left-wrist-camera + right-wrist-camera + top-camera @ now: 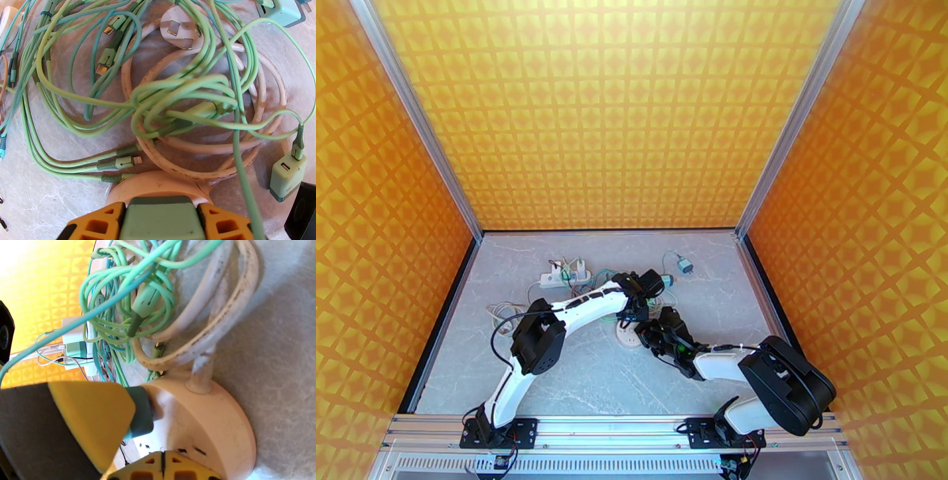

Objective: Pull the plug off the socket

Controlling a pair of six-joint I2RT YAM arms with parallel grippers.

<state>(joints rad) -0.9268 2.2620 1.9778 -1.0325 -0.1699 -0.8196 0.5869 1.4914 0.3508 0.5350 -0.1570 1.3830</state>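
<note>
A round cream socket lies mid-table with its thick white cord coiled behind it. In the left wrist view a pale green plug stands on the socket, and my left gripper is shut on it between orange fingers. The right wrist view shows the same plug under the left arm's yellow finger, at the socket's left edge. My right gripper is shut, fingertips together, resting low over the socket's top face. From above, both grippers meet at the socket.
A tangle of green charging cables covers the cord coil. A white three-pin plug, a green USB charger and a blue charger lie around it. A white power strip sits at the back left. Orange walls enclose the table.
</note>
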